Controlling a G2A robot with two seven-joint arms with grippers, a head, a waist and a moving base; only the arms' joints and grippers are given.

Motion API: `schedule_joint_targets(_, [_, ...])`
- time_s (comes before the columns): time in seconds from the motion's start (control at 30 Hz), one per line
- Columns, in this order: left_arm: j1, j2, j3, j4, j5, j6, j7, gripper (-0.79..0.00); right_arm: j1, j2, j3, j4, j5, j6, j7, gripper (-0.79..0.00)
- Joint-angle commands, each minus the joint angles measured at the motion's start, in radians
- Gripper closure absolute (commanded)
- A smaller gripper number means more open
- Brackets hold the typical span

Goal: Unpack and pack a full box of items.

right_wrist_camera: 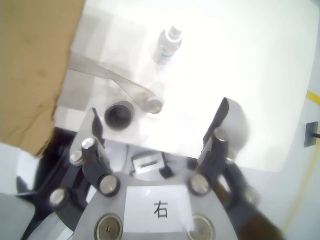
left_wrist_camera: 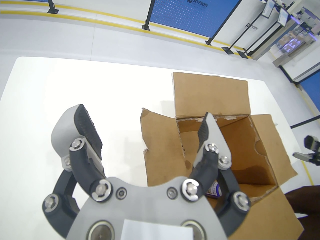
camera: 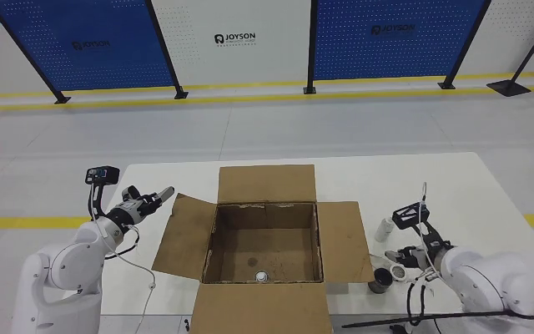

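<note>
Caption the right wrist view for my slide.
Open right gripper over the table, with a dark cup, small silver item and white spray bottle beside the box flap.

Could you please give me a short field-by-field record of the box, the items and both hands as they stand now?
box: brown cardboard box, open, four flaps spread, in the middle of the white table
inside box: small white-capped bottle by the near wall
right of box: white spray bottle, dark open-topped can, small silvery round piece
left hand: open, empty, above the table left of the box
right hand: open, empty, at the near table edge by the dark can
</note>
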Motion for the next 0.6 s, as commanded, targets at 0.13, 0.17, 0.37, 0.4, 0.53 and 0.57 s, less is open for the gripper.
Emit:
schedule_joint_targets(0.13, [0.000, 0.000, 0.000, 0.000, 0.000, 0.000, 0.000, -0.785, 0.084, 0.008, 0.003, -0.090, 0.175, 0.020, 0.042, -0.785])
schedule_joint_targets(0.17, [0.000, 0.000, 0.000, 0.000, 0.000, 0.000, 0.000, -0.785, 0.100, 0.009, 0.004, -0.098, 0.200, 0.025, 0.042, -0.785])
schedule_joint_targets(0.37, [0.000, 0.000, 0.000, 0.000, 0.000, 0.000, 0.000, -0.785, 0.225, 0.014, -0.032, -0.120, 0.348, 0.043, -0.018, -0.785])
schedule_joint_targets(0.4, [0.000, 0.000, 0.000, 0.000, 0.000, 0.000, 0.000, -0.785, 0.239, 0.014, -0.044, -0.108, 0.371, 0.050, -0.041, -0.785])
schedule_joint_targets(0.53, [0.000, 0.000, 0.000, 0.000, 0.000, 0.000, 0.000, -0.785, 0.284, 0.009, -0.149, -0.032, 0.474, 0.051, -0.134, -0.785])
schedule_joint_targets(0.57, [0.000, 0.000, 0.000, 0.000, 0.000, 0.000, 0.000, -0.785, 0.296, 0.007, -0.181, -0.011, 0.483, 0.050, -0.154, -0.785])
